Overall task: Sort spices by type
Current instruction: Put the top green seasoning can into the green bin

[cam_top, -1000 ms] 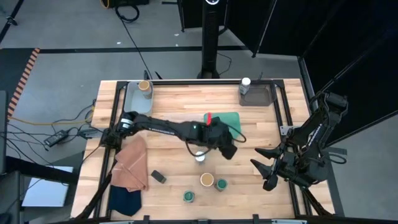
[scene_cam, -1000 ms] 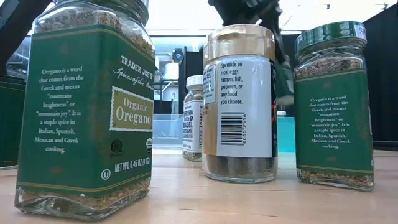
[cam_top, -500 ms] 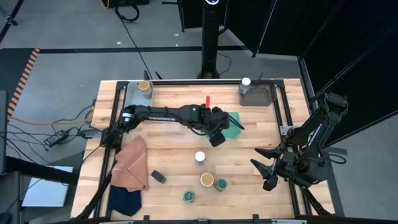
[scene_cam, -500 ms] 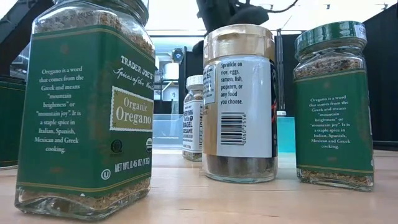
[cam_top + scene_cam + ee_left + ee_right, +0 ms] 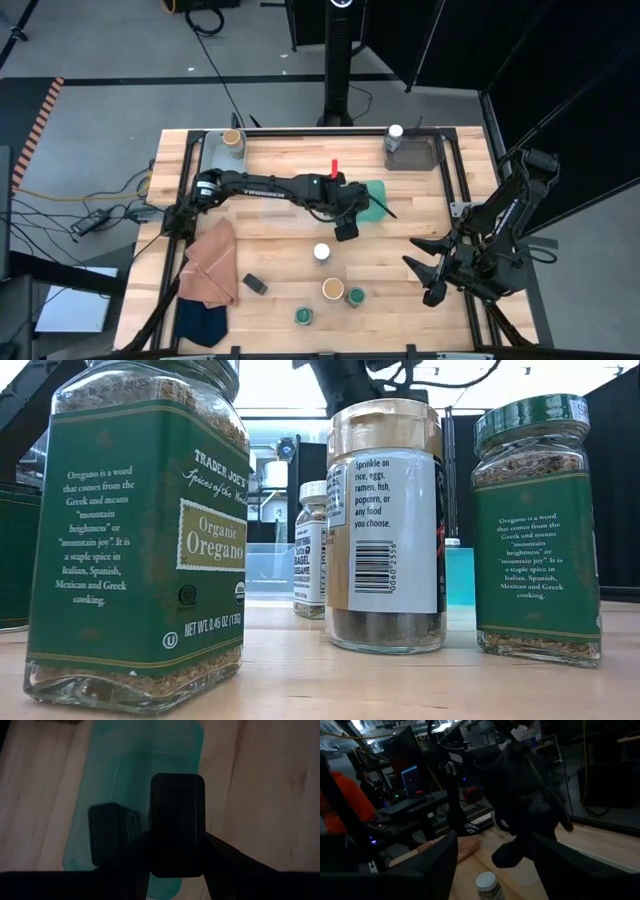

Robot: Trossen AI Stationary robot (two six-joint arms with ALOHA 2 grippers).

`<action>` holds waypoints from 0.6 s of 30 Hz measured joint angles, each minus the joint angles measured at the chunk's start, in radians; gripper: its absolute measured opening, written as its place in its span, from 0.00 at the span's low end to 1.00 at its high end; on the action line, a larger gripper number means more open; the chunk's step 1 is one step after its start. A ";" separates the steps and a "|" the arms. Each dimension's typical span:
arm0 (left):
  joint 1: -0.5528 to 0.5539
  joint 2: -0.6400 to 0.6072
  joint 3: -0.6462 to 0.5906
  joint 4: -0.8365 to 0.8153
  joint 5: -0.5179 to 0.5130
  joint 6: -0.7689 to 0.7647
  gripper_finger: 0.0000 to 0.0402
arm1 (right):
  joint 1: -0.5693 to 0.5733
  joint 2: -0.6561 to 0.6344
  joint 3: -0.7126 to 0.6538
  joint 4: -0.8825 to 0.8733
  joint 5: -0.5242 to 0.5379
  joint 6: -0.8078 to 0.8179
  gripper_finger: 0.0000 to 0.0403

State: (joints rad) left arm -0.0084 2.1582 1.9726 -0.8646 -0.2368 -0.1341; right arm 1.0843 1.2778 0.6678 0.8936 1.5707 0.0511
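Note:
My left gripper [image 5: 346,228] hangs over the near end of the teal tray [image 5: 373,196], shut on a small dark rectangular tin [image 5: 177,822]. A second dark tin [image 5: 112,834] lies flat in that tray. On the near table stand a white-lidded jar [image 5: 321,252], a tan-lidded jar [image 5: 332,289] and two green-lidded oregano jars [image 5: 354,297] [image 5: 304,316]. Another dark tin [image 5: 255,284] lies near the cloths. My right gripper [image 5: 425,276] waits open at the table's right near side. My left gripper pinches the dark tin between its two fingers [image 5: 220,854], which sit on the tin's two opposite narrow sides at the end nearest the wrist [image 5: 177,865]. The fingers point down from above. The tin is lifted clear and sticks out past the fingers over the teal tray.
A grey tray [image 5: 222,152] at the far left holds a tan-lidded jar [image 5: 233,139]. A grey tray [image 5: 415,152] at the far right holds a white-lidded jar [image 5: 394,133]. An orange cloth [image 5: 210,265] and a navy cloth [image 5: 200,320] lie at the near left.
My left gripper has sunk a little and moved from beside the white-lidded jar toward the far edge, ending over the near end of the teal tray. The jars on the table have stayed where they were.

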 joint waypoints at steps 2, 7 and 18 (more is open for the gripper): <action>0.005 0.000 -0.025 -0.003 0.006 0.000 0.38 | 0.000 0.000 0.000 0.000 0.000 0.006 0.63; 0.022 0.000 -0.073 -0.003 0.007 0.003 0.38 | 0.000 0.000 0.000 0.000 0.000 0.008 0.63; 0.042 0.000 -0.093 -0.003 0.011 0.000 0.39 | 0.000 0.000 0.000 0.000 -0.001 0.009 0.63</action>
State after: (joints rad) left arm 0.0332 2.1582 1.8793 -0.8675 -0.2255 -0.1341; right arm 1.0843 1.2774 0.6678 0.8936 1.5700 0.0603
